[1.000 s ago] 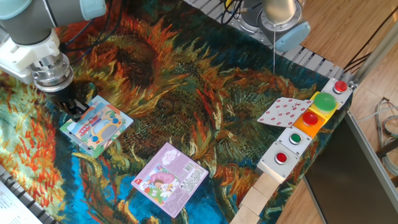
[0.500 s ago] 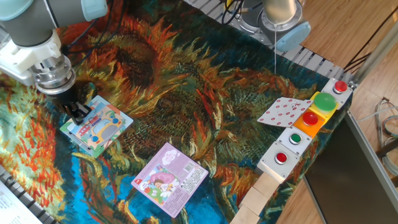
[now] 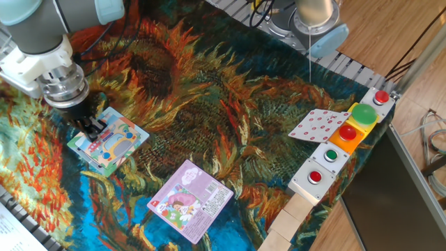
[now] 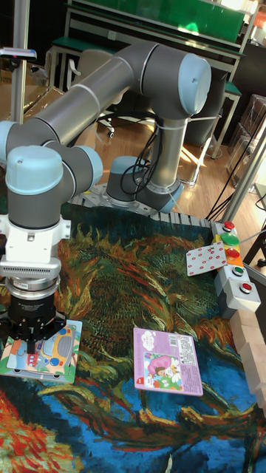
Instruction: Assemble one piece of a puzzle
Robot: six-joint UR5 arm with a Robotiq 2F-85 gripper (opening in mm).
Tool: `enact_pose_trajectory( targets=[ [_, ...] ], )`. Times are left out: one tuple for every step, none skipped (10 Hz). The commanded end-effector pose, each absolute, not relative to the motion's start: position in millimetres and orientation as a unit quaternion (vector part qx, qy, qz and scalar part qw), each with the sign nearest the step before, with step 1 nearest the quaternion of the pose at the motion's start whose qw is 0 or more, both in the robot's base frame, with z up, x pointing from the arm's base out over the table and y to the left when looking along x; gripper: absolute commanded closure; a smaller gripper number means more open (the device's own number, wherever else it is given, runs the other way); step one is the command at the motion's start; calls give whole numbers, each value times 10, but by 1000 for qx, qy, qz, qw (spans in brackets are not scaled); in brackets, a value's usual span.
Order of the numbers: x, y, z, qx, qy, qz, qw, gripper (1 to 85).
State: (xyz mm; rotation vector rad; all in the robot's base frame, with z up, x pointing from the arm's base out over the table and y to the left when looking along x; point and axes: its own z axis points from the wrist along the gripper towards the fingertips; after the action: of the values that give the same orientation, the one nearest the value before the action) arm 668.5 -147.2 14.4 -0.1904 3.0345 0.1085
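Since one second ago, the gripper (image 3: 93, 128) is shifting a little to the right and is now standing over the upper left part of the puzzle (image 3: 113, 143), while the puzzle itself is staying in the same place on the colourful sunflower cloth (image 3: 209, 104). Its dark fingers (image 3: 89, 124) are pointing down and sitting close together, with the tips at or just above the board; I cannot tell if they are open or closed on something. The piece is not showing clearly in either view, because the fingers are hiding that spot. The purple-pink card (image 3: 189, 199) is lying near the puzzle, toward the front edge. The red-and-white card (image 3: 317, 125) is leaning against the button box (image 3: 341, 150), well apart.
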Motion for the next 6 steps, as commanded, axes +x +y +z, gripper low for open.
enact_pose_trajectory(
  targets=[
    [6676, -1432, 149, -55, 996, 38, 51, 843],
    [6670, -1435, 141, -55, 996, 39, 51, 843],
    [6668, -1445, 133, -55, 996, 38, 51, 843],
    [6659, -1468, 122, -57, 996, 37, 51, 843],
    [6648, -1504, 100, -61, 996, 36, 54, 843],
    [6635, -1537, 75, -64, 996, 37, 55, 843]
  ],
)
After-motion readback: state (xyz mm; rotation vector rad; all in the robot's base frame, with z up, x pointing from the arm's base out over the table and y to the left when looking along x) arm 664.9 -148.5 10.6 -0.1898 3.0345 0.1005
